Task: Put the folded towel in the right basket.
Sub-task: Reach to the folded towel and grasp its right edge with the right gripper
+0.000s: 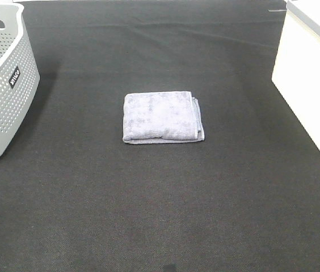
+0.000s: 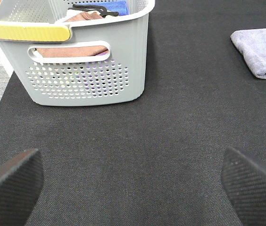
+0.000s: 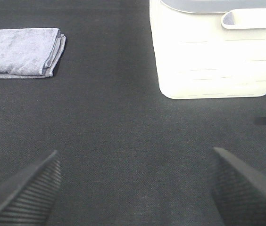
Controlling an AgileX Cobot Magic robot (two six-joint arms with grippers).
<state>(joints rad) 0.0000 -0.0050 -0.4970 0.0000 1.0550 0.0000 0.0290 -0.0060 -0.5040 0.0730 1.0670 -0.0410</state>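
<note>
A folded lavender-grey towel [image 1: 161, 117] lies flat on the dark mat in the middle of the exterior high view. It also shows in the left wrist view [image 2: 261, 50] and in the right wrist view [image 3: 23, 52]. The right basket [image 1: 313, 73] is white and stands at the right edge; the right wrist view shows its wall [image 3: 213, 61]. Neither arm shows in the exterior high view. My left gripper [image 2: 133, 186] is open and empty above the mat. My right gripper [image 3: 135, 188] is open and empty, apart from towel and basket.
A grey perforated basket [image 1: 4, 85] stands at the left edge; the left wrist view shows it [image 2: 83, 70] holding cloths, with a yellow handle. The dark mat [image 1: 160, 215] covers the table.
</note>
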